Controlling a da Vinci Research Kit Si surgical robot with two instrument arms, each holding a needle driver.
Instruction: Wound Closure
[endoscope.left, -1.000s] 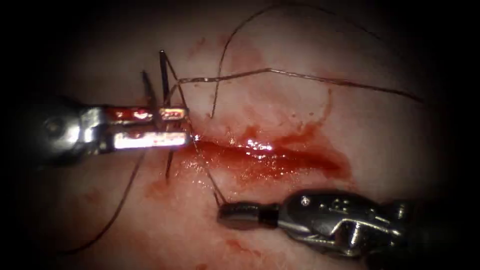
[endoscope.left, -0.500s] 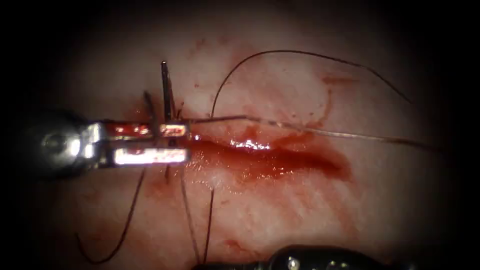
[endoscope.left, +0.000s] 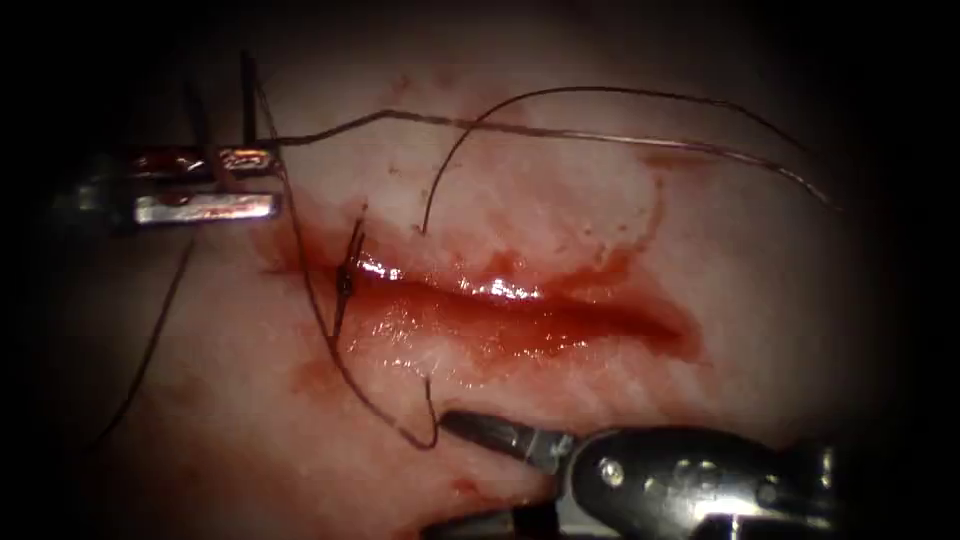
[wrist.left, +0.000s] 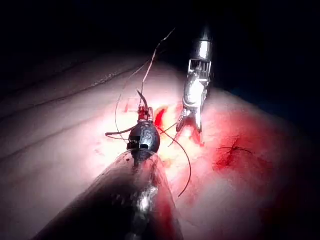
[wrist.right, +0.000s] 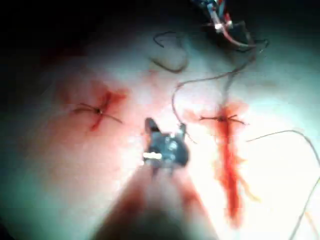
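We see the left tool (endoscope.left: 262, 185) near the tissue's (endoscope.left: 560, 200) upper left edge, its jaws closed on the needle (endoscope.left: 247, 100), which stands upright out of them, gripped low on its curve, clear of the tissue. Thread (endoscope.left: 560, 130) runs from the needle across the tissue above the cut (endoscope.left: 520, 310), and another strand drops down past a knot (endoscope.left: 345, 283) at the cut's left end, then loops toward the right tool (endoscope.left: 470, 428). The right tool lies below the cut near the tissue's lower edge; in the right wrist view its jaws stand parted (wrist.right: 165, 131) and hold nothing. Red fluid (endoscope.left: 480, 330) pools along the cut
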